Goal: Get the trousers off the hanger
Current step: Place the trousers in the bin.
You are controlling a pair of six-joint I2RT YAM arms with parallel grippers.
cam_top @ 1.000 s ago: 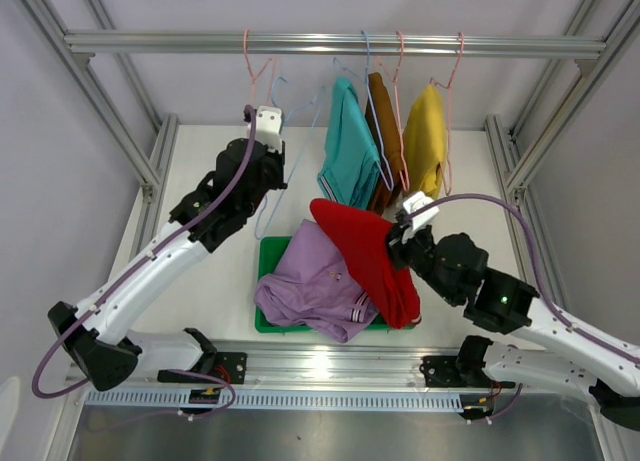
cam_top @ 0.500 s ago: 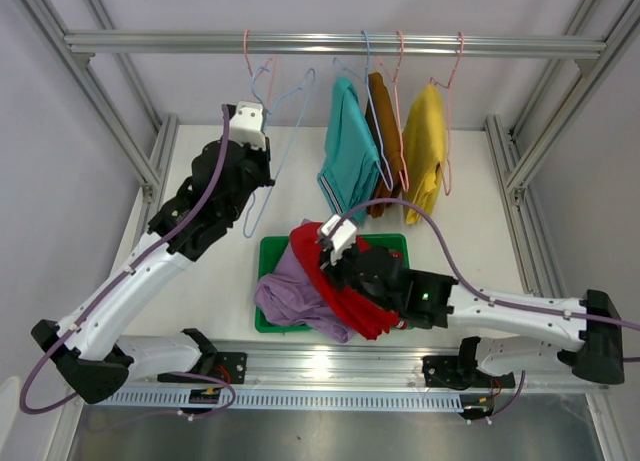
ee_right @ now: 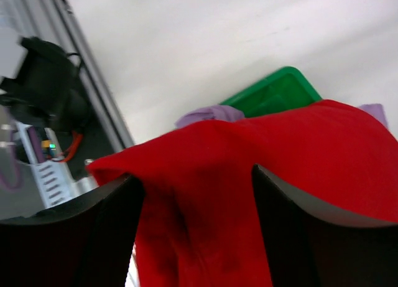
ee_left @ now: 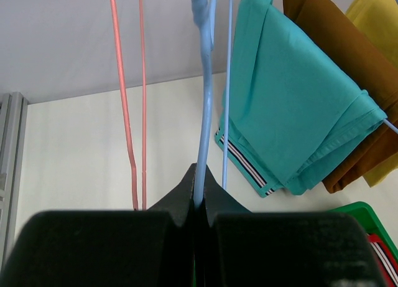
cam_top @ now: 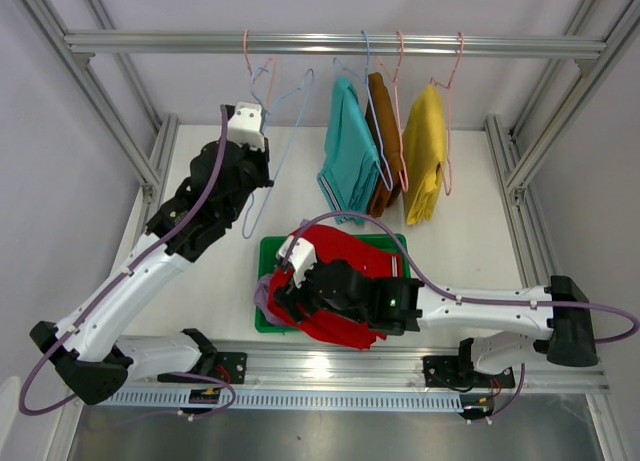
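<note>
On the rail (cam_top: 330, 44) at the back, three pairs hang on hangers. Teal trousers (cam_top: 348, 151) are leftmost, brown trousers (cam_top: 383, 131) are in the middle and touching the teal, and yellow trousers (cam_top: 425, 141) are on the right. All three are folded over their hanger bars, above the white surface (cam_top: 460, 231).

Red trousers (cam_top: 345, 271) are off the hanger, lying crumpled in the green tray (cam_top: 392, 243) at the near middle of the surface. They spill over the tray's front edge. Lilac trousers (ee_right: 205, 116) are in the same tray under the red pair, with only a bit showing at the left rim.

Right pincer (ee_right: 196, 175) is low over the left part of the tray with its fingers spread wide. Red cloth lies loose across the gap between them, and no pinch on it is visible. Whether the fingers touch the cloth can't be told for sure.

Left pincer (ee_left: 199, 197) is raised at back left, near the rail, and clamped tight on the wire of a blue hanger (ee_left: 202, 112). That hanger is off the rail and slants down to the left, with no cloth on the part that shows. A pink hanger (ee_left: 121, 100) hangs just left of the blue one, apart from the pincer. Teal trousers sit just right of the blue hanger in the left wrist view.
</note>
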